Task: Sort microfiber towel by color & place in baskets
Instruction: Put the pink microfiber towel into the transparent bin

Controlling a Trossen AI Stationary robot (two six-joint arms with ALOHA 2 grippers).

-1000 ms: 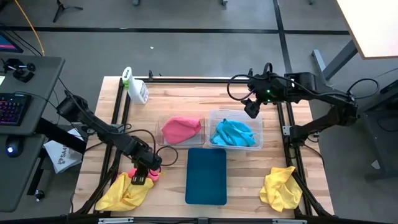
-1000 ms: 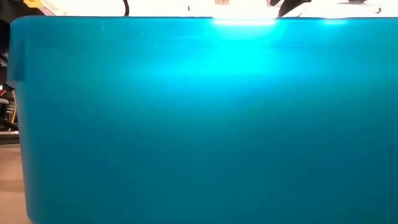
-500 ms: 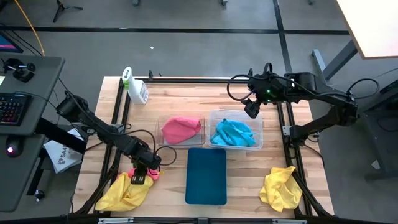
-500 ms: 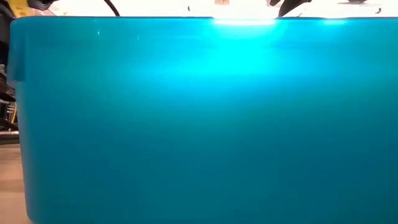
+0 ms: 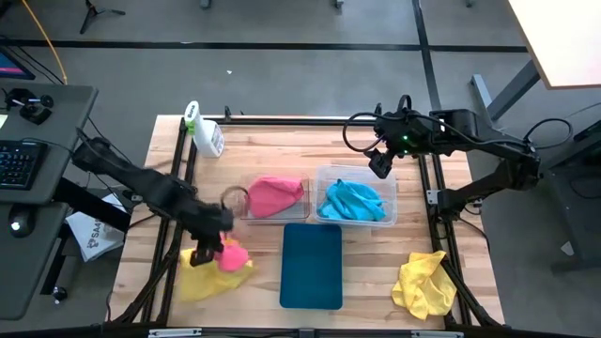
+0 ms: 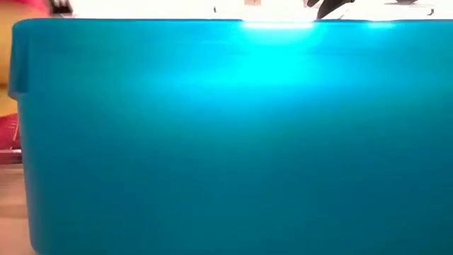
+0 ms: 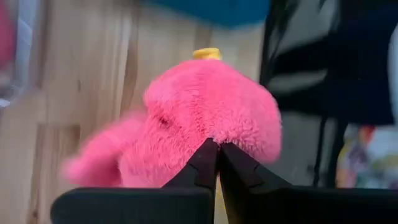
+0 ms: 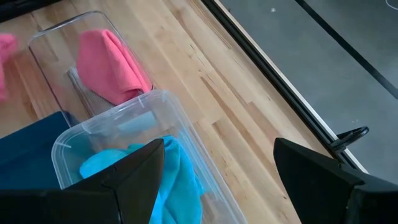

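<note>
The left hand [image 7: 217,163] is pinched tight on a pink towel [image 5: 231,255], holding it over the near left part of the table [image 5: 254,150], above a yellow towel [image 5: 208,280] and left of the dark teal tray [image 5: 312,266]. The right hand [image 5: 380,163] waits with its fingers spread above the far right edge of the wider clear tub [image 5: 356,196], which holds cyan towels [image 5: 353,201]. Another pink towel [image 5: 273,195] lies in the narrower tub [image 5: 246,212], and a second yellow towel [image 5: 423,284] sits on the near right of the table
</note>
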